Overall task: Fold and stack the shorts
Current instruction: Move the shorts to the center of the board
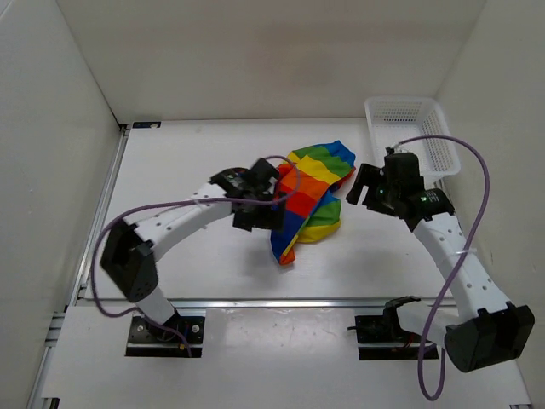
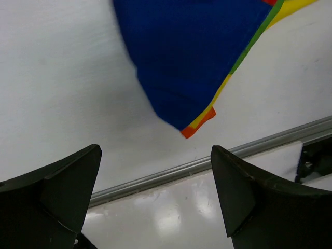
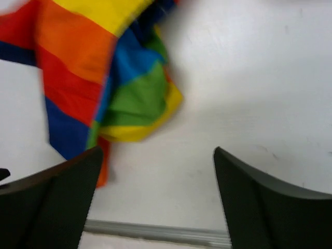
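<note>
You have the white table (image 1: 187, 162) walled in on three sides, and the shorts (image 1: 315, 192) lie in a crumpled, uneven heap near its middle, with the stripes running at an angle and one blue corner pointing toward the near edge. From above, their left edge is covered by the left arm's wrist, so you cannot see how the cloth lies there. The left wrist view cuts the shorts (image 2: 192, 57) off at the top, showing only a dark blue corner with an orange tip; the right wrist view shows them (image 3: 98, 88) blurred and cut off at the top and left. The white mesh basket (image 1: 375, 119) sits at the far right corner, its near end partly behind the right wrist and cable; what is inside cannot be made out. Your left gripper (image 1: 271, 198) (image 2: 155, 155) hangs at the heap's left side, jaws spread wide, nothing between them. Your right gripper (image 1: 364, 189) (image 3: 158, 155) stands just right of the shorts, jaws also wide apart and holding nothing.
</note>
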Robot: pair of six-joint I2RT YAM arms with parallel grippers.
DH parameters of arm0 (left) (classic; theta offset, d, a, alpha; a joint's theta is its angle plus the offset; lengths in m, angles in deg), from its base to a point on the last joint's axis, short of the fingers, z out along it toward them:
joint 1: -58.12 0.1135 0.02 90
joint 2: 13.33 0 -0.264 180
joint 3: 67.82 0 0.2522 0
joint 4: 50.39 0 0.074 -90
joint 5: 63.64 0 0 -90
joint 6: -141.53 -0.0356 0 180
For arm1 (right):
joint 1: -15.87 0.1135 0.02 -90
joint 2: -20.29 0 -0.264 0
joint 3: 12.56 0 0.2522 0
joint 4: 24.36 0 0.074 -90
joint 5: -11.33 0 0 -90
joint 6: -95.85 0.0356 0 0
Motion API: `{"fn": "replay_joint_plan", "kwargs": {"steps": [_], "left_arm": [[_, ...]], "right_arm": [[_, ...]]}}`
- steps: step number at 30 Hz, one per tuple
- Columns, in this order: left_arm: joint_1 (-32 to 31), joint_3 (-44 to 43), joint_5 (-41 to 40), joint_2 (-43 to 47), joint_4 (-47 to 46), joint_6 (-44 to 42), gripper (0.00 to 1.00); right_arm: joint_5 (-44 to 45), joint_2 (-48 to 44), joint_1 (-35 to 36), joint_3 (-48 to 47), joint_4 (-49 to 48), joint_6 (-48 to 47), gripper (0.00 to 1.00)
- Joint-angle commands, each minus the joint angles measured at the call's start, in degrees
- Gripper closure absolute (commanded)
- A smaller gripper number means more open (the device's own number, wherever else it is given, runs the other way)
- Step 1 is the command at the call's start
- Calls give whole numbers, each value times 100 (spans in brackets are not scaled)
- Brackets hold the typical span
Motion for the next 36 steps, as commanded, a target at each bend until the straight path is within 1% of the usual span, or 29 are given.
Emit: {"fn": "replay_joint_plan", "kwargs": {"steps": [1,2,4,5,7,10,11,12,13,14,16,17,18,20,21,22,25,26,29,32,35,36], "left_arm": [[-541,-343,-12,-718,-220,135,1],[-612,-553,-125,-878,-220,135,1],[-736,-713,-179,-1160,-220,135,1],[-736,-714,-179,-1379,-220,135,1],[-736,-775,-232,-1451,-220,240,1],[-736,-556,-364,-1522,-220,293,1],[-736,-555,-364,-1469,-220,293,1],[-736,-503,-364,-1469,-220,293,3],[-736,-503,-364,-1469,-220,293,7],[-736,-503,-364,-1469,-281,293,10],[-736,-503,-312,-1617,-281,293,20],[-736,-503,-311,-1618,-281,293,36],[-736,-572,-311,-1697,-281,293,47],[-736,-757,-311,-1759,-281,293,72],[-666,-818,-259,-1759,-281,293,82],[-666,-871,-311,-1759,-229,293,89],[-666,-942,-469,-1514,-71,293,89],[-666,-890,-522,-1461,25,293,89],[-561,-776,-584,-1162,131,293,89],[-560,-775,-584,-908,132,293,89],[-508,-845,-636,-827,237,293,89],[-508,-845,-636,-766,237,293,89]], "right_arm": [[-276,-97,-444,321,226,145,5],[-408,-97,-567,391,226,145,0],[-698,-19,-918,392,121,84,0],[-848,190,-1024,392,51,84,0],[-1235,429,-1157,305,-98,84,0],[-1525,1061,-1280,67,-502,84,2],[-1735,1454,-1341,-108,-729,171,4],[-1841,1667,-1402,-214,-845,233,5],[-1929,2104,-1403,-310,-968,294,5],[-2017,2326,-1403,-433,-1082,364,7],[-2123,2966,-1403,-907,-1224,558,10],[-2124,3153,-1403,-1188,-1302,628,11],[-2124,3311,-1403,-1312,-1381,751,11],[-2176,3733,-1403,-1488,-1435,804,13],[-2176,3856,-1403,-1611,-1504,892,13],[-2176,4040,-1403,-1664,-1575,953,14],[-2299,4278,-1403,-1726,-1820,1146,15],[-2508,4332,-1403,-1779,-1821,1147,15],[-2415,4533,-1280,-1972,-1761,1147,17],[-2422,4727,-1280,-2025,-1821,1296,21],[-2484,4789,-1158,-2121,-1953,1358,34],[-2484,4859,-1157,-2200,-1953,1358,46]]}}
